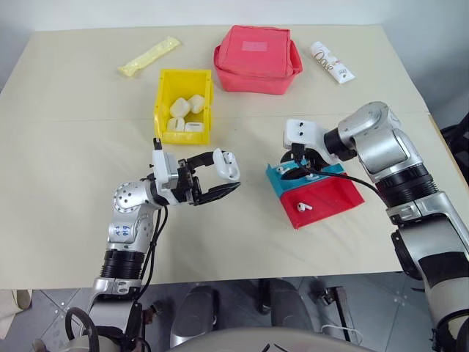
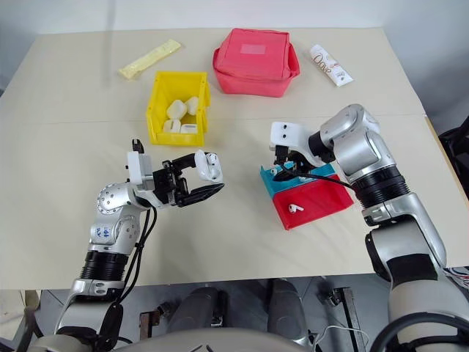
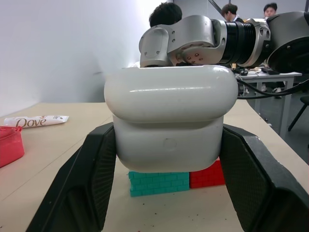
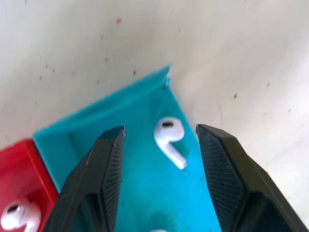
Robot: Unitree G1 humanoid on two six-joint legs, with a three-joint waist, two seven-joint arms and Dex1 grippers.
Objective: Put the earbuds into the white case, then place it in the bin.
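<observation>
My left gripper [image 1: 224, 176] is shut on the white case [image 1: 227, 165], holding it above the table in front of the bin; the case is also seen close up [image 3: 169, 116]. The yellow bin [image 1: 163, 103] holds several off-white cases. My right gripper [image 1: 296, 163] is open, pointing down over the teal tray [image 1: 282, 185]. One earbud [image 4: 170, 137] lies on the teal floor between its fingers [image 4: 104, 169], untouched. Another earbud [image 1: 304, 207] lies in the adjoining red tray [image 1: 330, 198].
A red fabric pouch [image 1: 256, 59] sits at the back, right of the bin. A yellow packet [image 1: 149, 57] lies at the back left and a Dove tube [image 1: 331, 62] at the back right. People [image 3: 166, 12] are in the background.
</observation>
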